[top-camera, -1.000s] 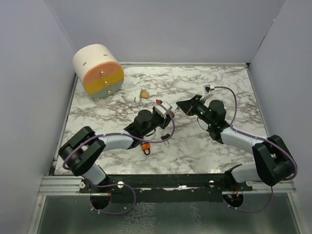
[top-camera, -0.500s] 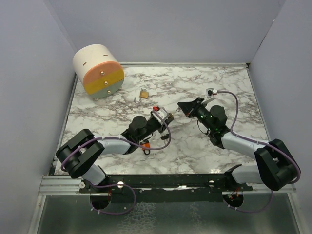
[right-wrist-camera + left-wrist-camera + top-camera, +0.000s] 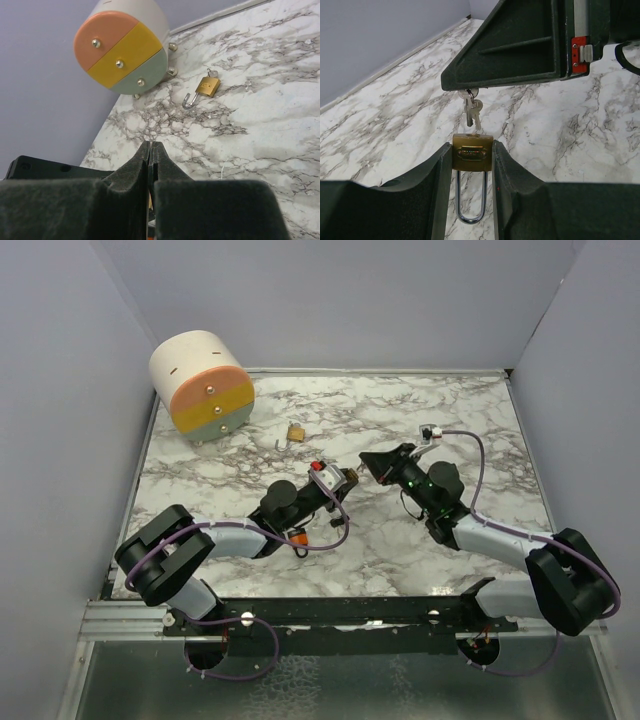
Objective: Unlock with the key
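A brass padlock (image 3: 472,152) sits clamped between the fingers of my left gripper (image 3: 471,149), its steel shackle (image 3: 471,202) pointing back toward the wrist. In the top view this gripper (image 3: 345,479) is at mid-table. My right gripper (image 3: 366,462) is shut, nearly tip to tip with the left one. In the left wrist view its dark fingers (image 3: 515,50) hang just above the padlock. A small bunch of keys (image 3: 471,111) dangles from their tip, ending a little above the lock's top face. In the right wrist view the right gripper (image 3: 151,146) shows its pads pressed together, and the key is hidden.
A second brass padlock (image 3: 296,432) lies on the marble with its shackle open, also visible as the padlock (image 3: 207,86) in the right wrist view. A round drawer unit (image 3: 203,387) with pink, yellow and green fronts stands at the back left. A small orange thing (image 3: 297,537) lies beneath the left arm.
The left gripper has carried the padlock up and to the right. The right gripper has shifted left, so the two tips now nearly meet.
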